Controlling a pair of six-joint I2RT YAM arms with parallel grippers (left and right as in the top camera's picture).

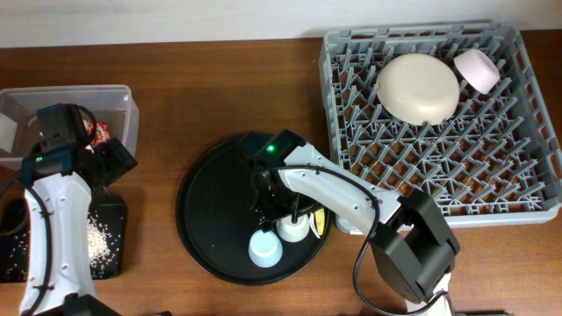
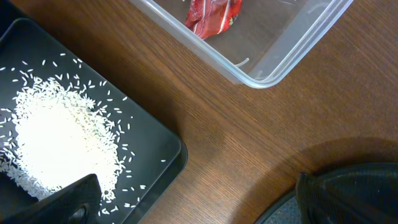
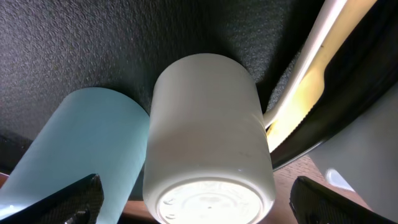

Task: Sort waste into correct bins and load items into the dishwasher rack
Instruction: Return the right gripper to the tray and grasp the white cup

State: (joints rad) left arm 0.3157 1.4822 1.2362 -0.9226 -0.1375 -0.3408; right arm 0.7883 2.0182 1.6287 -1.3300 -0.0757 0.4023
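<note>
Brown wood table [image 1: 219,96], pale strip [image 1: 158,17] far edge; rack [image 1: 492,167] on rt.

Two cups: a white cup [image 3: 208,137] sits between the spread jaws of the right gripper [image 3: 200,205], and a light blue cup [image 3: 87,143] is beside one jaw. One pale yellow utensil [image 3: 311,81] lies past the other jaw; I cannot tell if there is a second. One plate [image 1: 418,88], one pink bowl [image 1: 478,69], one rack [image 1: 527,175], one round black tray [image 1: 206,202]. Ahead of the left gripper [image 2: 205,199] and its jaws: one clear box [image 2: 292,50], one red wrapper [image 2: 213,15], one shallow black tray [image 2: 168,149], one rice heap [image 2: 56,143].
</note>
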